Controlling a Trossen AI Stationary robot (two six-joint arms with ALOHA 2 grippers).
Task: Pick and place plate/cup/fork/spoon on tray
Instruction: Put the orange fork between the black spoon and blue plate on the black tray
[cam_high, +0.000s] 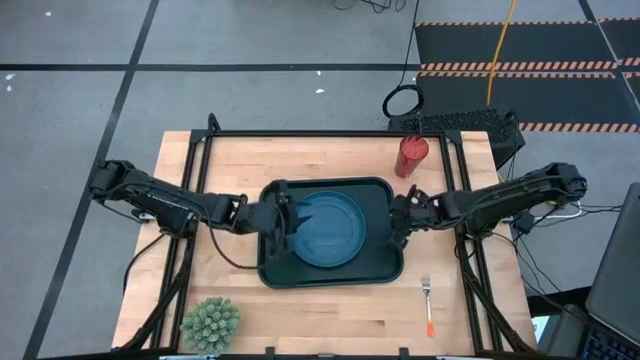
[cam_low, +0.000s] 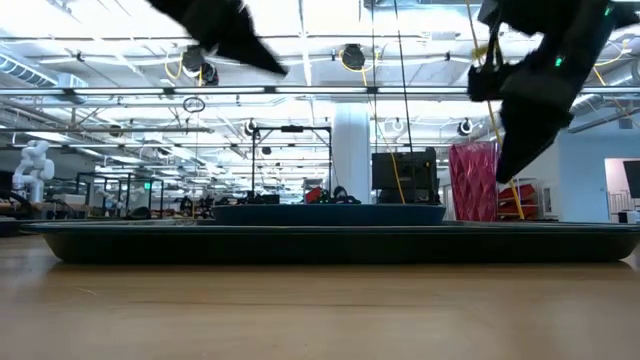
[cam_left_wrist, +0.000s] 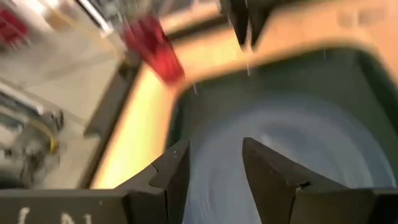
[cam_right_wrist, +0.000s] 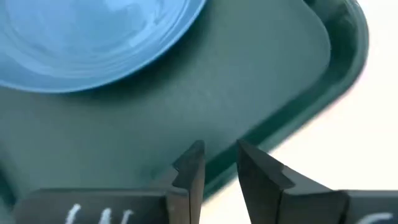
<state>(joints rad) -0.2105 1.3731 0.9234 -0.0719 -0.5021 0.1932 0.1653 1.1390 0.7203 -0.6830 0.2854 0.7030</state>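
Note:
The dark green tray (cam_high: 385, 268) lies in the middle of the table, and the blue plate (cam_high: 328, 228) lies flat in it. My left gripper (cam_high: 285, 222) is open above the plate's left part (cam_left_wrist: 298, 137). My right gripper (cam_high: 400, 222) hangs above the tray's right rim (cam_right_wrist: 292, 124), its fingers a little apart and empty. The red ribbed cup (cam_high: 411, 156) stands upright on the table beyond the tray's far right corner. The orange-handled fork (cam_high: 428, 305) lies on the table near the front right. The spoon does not show in any view.
A small green spiky plant (cam_high: 210, 322) stands at the table's near left corner. Bare wood lies left of the tray and along the near edge. In the low view both grippers hang above the tray's rim (cam_low: 330, 232).

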